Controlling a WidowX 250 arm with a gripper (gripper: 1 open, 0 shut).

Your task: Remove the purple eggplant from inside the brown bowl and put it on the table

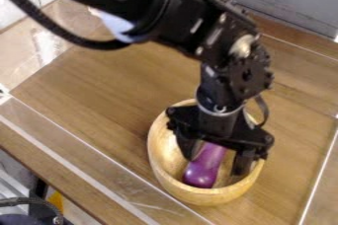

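Gripper [215, 160] open, fingers astride eggplant [204, 166] in bowl [165, 167]; long axis approx. perp. to jaw line.

Purple eggplant [204, 169], light-brown bowl [211, 195], black end effector [219, 155]

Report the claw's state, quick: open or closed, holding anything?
Claw: open, fingers spread around the eggplant in the bowl; no firm grip visible.
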